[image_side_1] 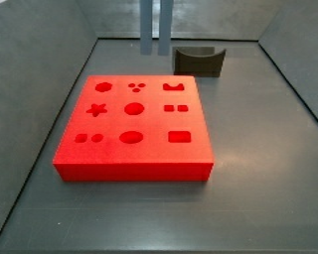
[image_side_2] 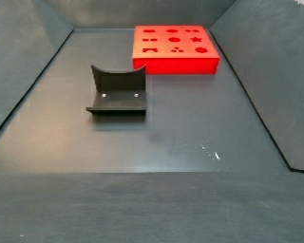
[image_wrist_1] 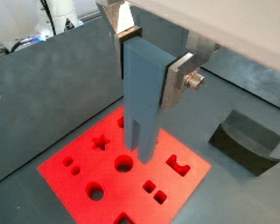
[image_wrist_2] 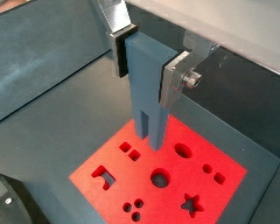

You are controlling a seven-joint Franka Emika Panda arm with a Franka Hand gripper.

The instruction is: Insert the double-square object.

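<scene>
End effector grips one double-square object above one red block.

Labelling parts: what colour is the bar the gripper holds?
Blue-grey; the double-square object, clamped in the gripper, shows best in a wrist view.

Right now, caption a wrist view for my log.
Hand holds the double-square object upright above the red block.
</scene>
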